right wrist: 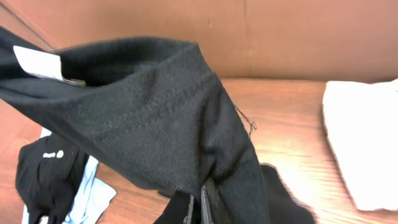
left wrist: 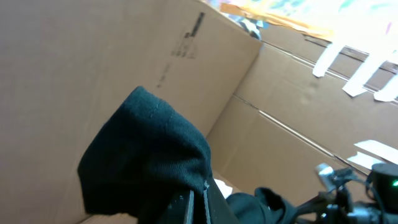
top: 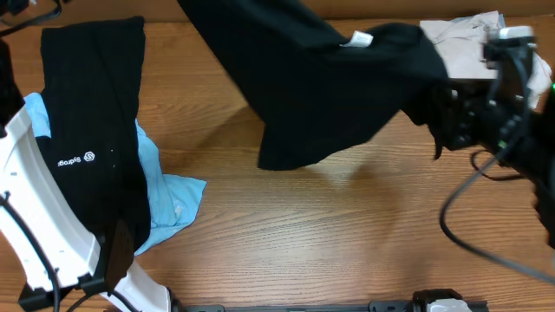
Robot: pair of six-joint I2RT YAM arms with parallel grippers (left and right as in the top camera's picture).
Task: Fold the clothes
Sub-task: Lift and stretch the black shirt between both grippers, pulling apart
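Cloth aloft: a black garment (top: 347, 87) hangs stretched across the upper middle of the overhead frame, lifted off the wooden table (top: 347, 234). A white tag (top: 360, 39) shows near its top edge. From my station I see both claws at work on it.

In the left wrist view, the left gripper (left wrist: 198, 208) sits at the bottom centre. Its fingers are pressed together on a bunched fold of the black garment, with cardboard boxes (left wrist: 93, 56) filling the background. In the right wrist view, the right gripper (right wrist: 202, 208) is at the bottom centre, largely buried under the fabric. What I can see of its fingers is pinched on the cloth, which drapes up and away to the upper left of the frame.

At the left of the overhead frame, a second black garment (top: 91, 113) with a small white logo lies flat on the table. It overlaps a light blue garment (top: 173, 199) that pokes out at its lower right. At the upper right, a pale garment (top: 460, 48) rests on the table, just beside the dark right arm (top: 503, 104). The white left arm (top: 39, 217) fills the lower left corner.
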